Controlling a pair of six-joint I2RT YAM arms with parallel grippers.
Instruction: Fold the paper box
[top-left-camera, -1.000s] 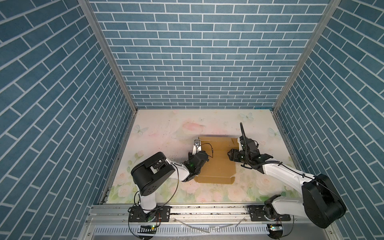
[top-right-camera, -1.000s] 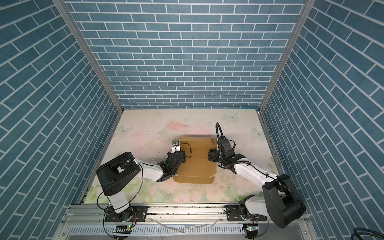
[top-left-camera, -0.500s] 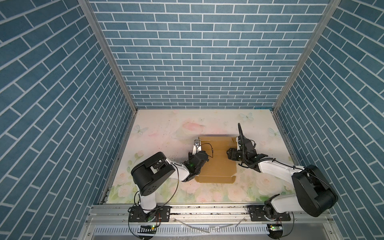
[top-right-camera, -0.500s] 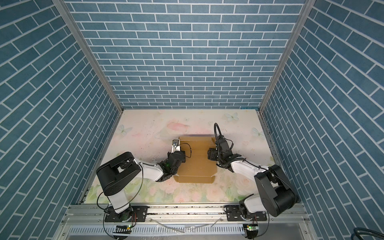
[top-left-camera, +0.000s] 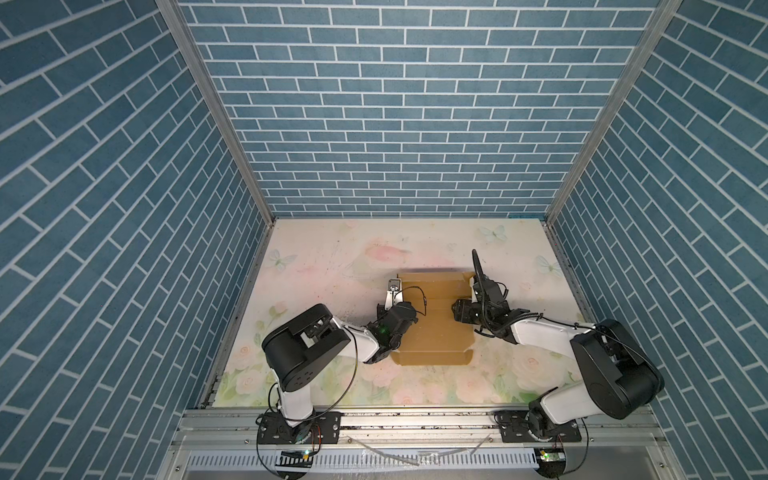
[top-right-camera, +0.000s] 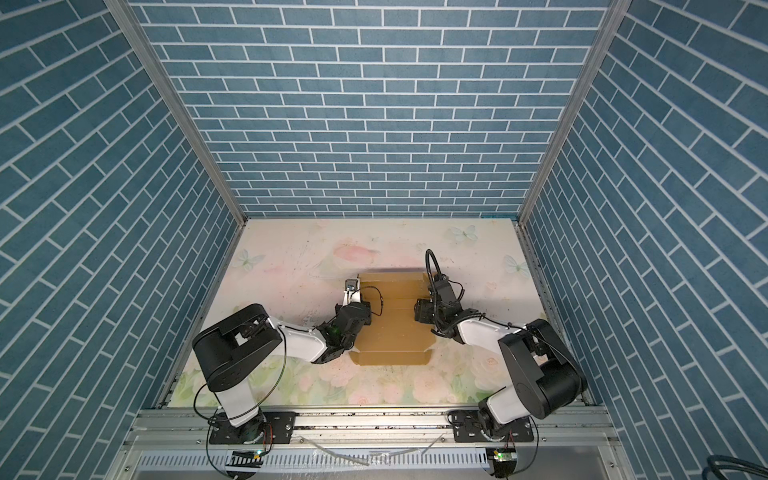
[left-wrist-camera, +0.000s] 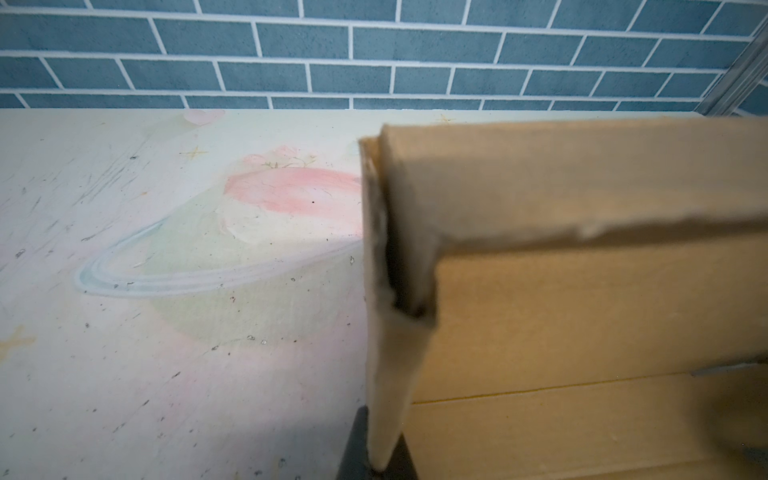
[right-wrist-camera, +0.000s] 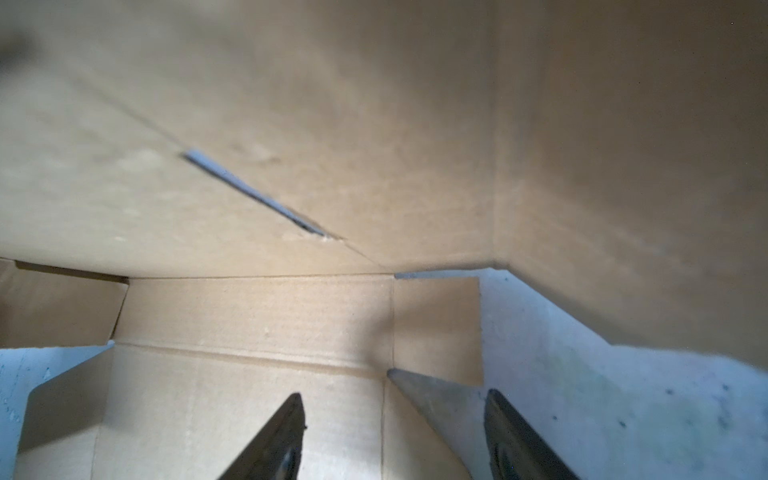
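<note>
Paper box, left fingers clamped on its upright side wall, right fingers spread wide astride the opposite wall

Plain brown paper box (apparently unprinted)

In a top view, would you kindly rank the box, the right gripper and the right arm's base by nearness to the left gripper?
From the left gripper:
1. box: its left wall is clamped in it.
2. right gripper: across the box, at the right wall.
3. right arm's base: on the front rail, right.
</note>
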